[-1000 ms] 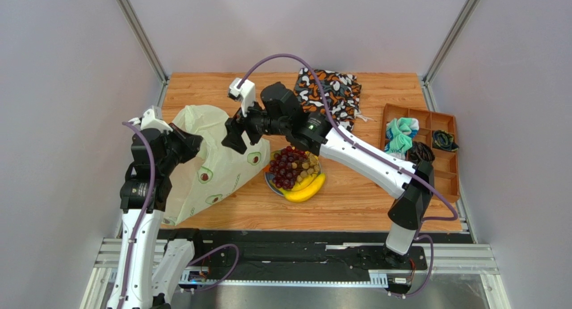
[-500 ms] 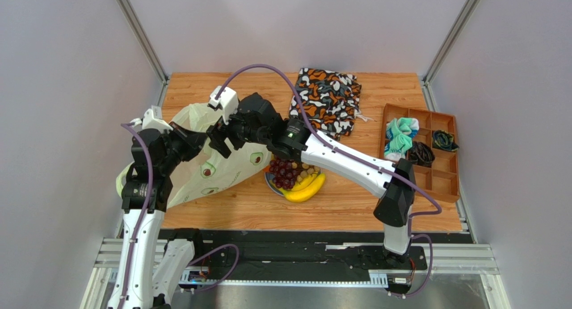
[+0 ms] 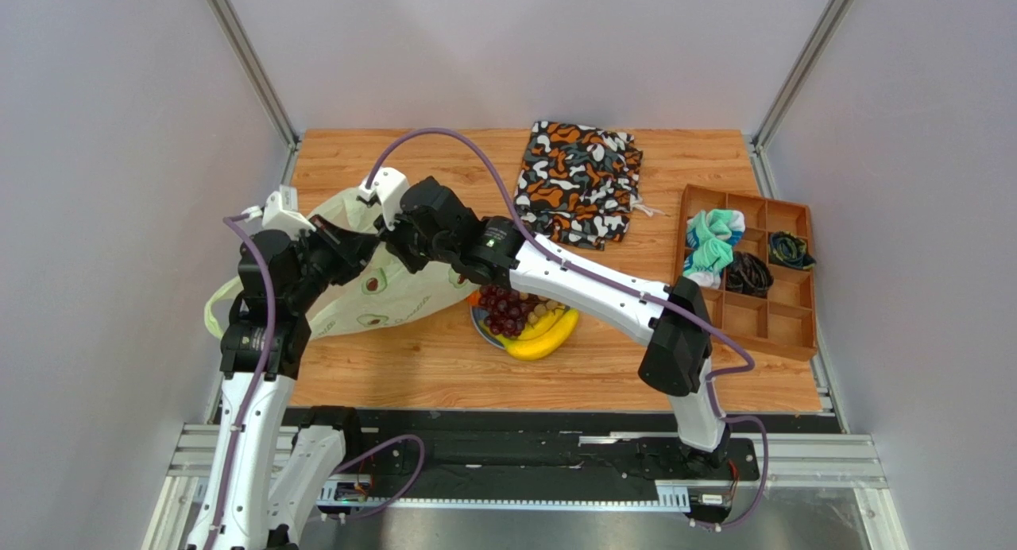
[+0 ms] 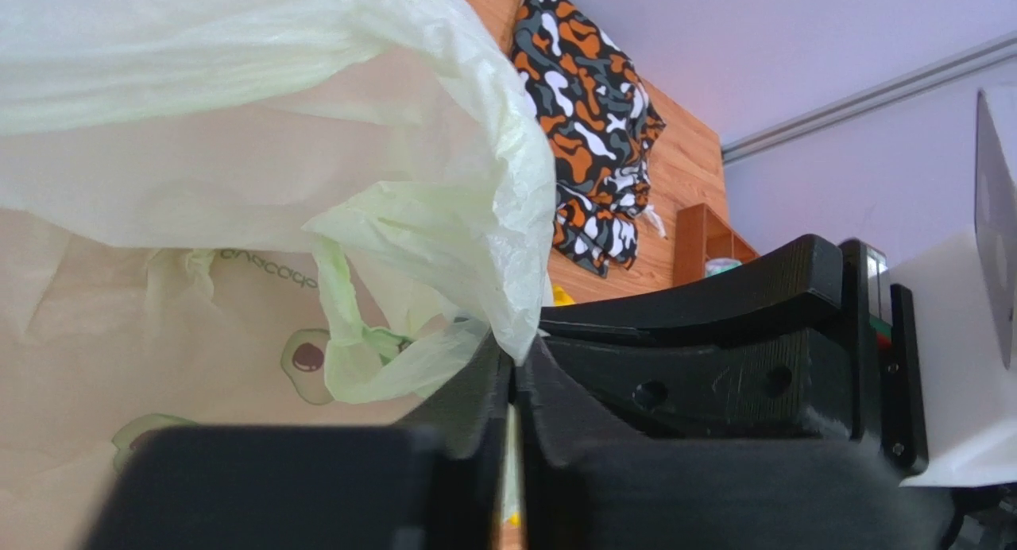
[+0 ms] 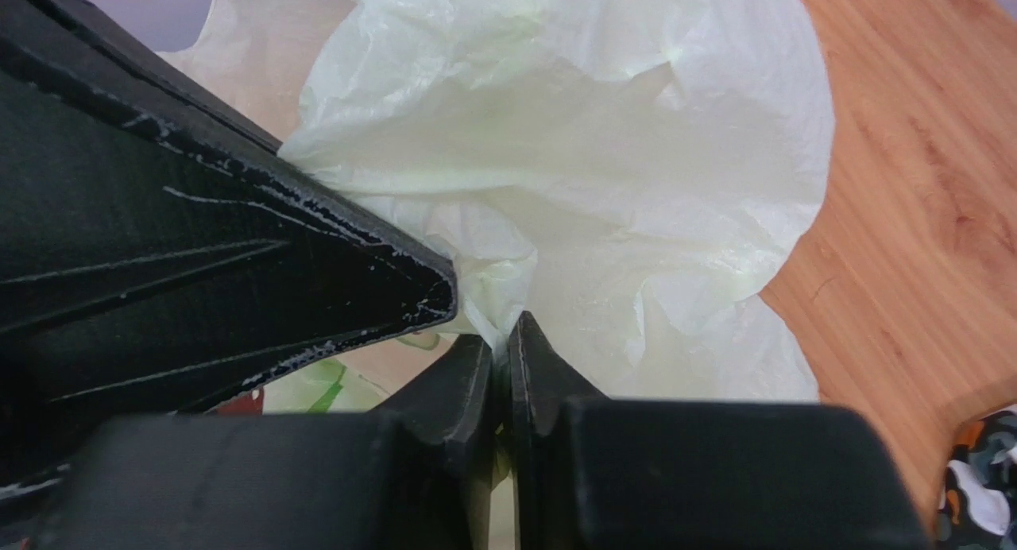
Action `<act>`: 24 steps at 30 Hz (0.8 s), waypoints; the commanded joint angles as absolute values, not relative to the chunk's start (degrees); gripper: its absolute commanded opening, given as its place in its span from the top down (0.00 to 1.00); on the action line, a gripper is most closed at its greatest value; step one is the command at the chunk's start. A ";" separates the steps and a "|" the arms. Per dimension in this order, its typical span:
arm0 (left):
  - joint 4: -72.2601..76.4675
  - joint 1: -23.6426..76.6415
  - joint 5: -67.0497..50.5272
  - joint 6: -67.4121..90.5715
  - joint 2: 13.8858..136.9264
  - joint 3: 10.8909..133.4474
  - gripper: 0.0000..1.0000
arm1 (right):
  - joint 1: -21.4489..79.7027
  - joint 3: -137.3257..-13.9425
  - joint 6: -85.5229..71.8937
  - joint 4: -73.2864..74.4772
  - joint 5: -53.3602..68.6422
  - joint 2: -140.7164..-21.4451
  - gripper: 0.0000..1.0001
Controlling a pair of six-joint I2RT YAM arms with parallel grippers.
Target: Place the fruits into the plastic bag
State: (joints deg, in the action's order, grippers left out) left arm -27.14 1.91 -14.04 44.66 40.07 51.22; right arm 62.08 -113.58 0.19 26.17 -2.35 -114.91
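The plastic bag [image 3: 388,294] is held up over the left of the table, pale yellow-green with avocado prints. My left gripper [image 3: 356,243] and right gripper [image 3: 389,233] meet at its upper edge, almost touching each other. In the left wrist view the left gripper [image 4: 516,357] stands nearly shut, with a fold of the bag [image 4: 239,157] pinched at its tips. The right gripper [image 5: 504,333] is shut on bag film [image 5: 597,157] too. Dark grapes [image 3: 511,308] and a banana [image 3: 546,336] rest on a blue plate [image 3: 479,326] right of the bag.
A patterned cloth bag [image 3: 581,181] lies at the back centre. A brown compartment tray [image 3: 788,326] with small cloth items stands at the right edge. The right arm stretches across the table above the plate.
The right arm swung left and down to the bag's edge and its jaws closed on the film. The bag is still held up and its lower front edge has drawn up. The left gripper stayed at the edge.
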 commanded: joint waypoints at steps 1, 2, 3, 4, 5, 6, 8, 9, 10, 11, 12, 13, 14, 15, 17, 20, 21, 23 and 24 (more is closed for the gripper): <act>-25.74 2.11 -13.55 39.21 37.53 53.69 0.70 | 61.44 -118.47 -1.21 27.16 -5.63 -115.31 1.00; -27.06 2.11 -10.32 38.07 36.31 54.57 0.59 | 61.17 -119.61 -1.67 27.51 -5.28 -115.31 1.00; -30.03 2.11 -8.46 35.97 35.78 55.45 0.42 | 60.91 -120.32 -2.28 27.60 -4.75 -115.31 1.00; -31.54 2.11 -6.61 34.90 34.38 56.85 0.36 | 60.30 -120.84 -3.85 27.77 -3.27 -115.31 1.00; -32.68 2.11 -3.55 34.02 33.67 57.39 0.31 | 60.03 -121.37 -4.48 28.21 -2.38 -115.31 1.00; -34.70 2.11 -2.12 32.45 32.97 57.74 0.22 | 59.86 -122.77 -5.00 28.39 -1.50 -115.31 1.00; -36.12 2.11 1.56 31.38 30.43 58.10 0.20 | 59.59 -123.83 -6.32 28.74 -0.88 -115.05 1.00; -37.95 2.20 3.06 30.42 29.63 58.01 0.19 | 59.42 -124.45 -6.68 28.57 -0.79 -114.70 1.00; -39.27 2.11 5.08 30.24 28.75 58.27 0.18 | 58.98 -124.71 -7.03 28.56 -0.79 -114.52 1.00; -40.51 2.11 9.71 30.23 26.65 58.45 0.16 | 58.71 -124.98 -7.90 28.39 -0.79 -114.43 1.00; -43.04 2.11 12.02 29.89 25.67 58.62 0.14 | 58.28 -125.68 -8.35 28.39 1.38 -114.52 1.00; -44.46 2.11 14.13 29.80 24.88 59.49 0.13 | 57.05 -126.03 -8.87 28.48 1.75 -114.78 1.00; -45.95 2.11 17.54 29.71 23.39 60.11 0.11 | 56.35 -126.30 -10.01 28.65 2.02 -114.87 1.00; -48.93 2.11 18.97 29.45 23.03 60.81 0.10 | 55.55 -126.39 -10.54 28.74 2.37 -114.96 1.00; -51.49 2.20 20.91 29.36 22.15 63.01 0.09 | 53.27 -126.04 -11.68 27.70 3.60 -114.87 1.00; -57.11 2.11 22.41 32.51 21.19 63.99 0.07 | 50.19 -124.55 -13.09 24.71 5.71 -114.79 1.00; -59.48 2.11 22.76 34.17 20.92 63.64 0.05 | 49.40 -124.28 -14.14 24.18 6.41 -114.87 1.00; -62.13 2.20 24.34 36.46 19.78 61.53 0.02 | 47.20 -123.40 -15.02 22.86 8.69 -114.87 1.00; -63.53 2.20 24.35 38.39 19.25 60.74 0.01 | 46.59 -122.96 -15.55 22.42 9.40 -114.79 1.00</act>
State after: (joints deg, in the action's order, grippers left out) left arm -53.98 1.91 19.94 33.30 20.58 62.61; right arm 49.67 -123.66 -11.92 27.88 5.10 -115.24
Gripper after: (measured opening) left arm 0.974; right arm 0.009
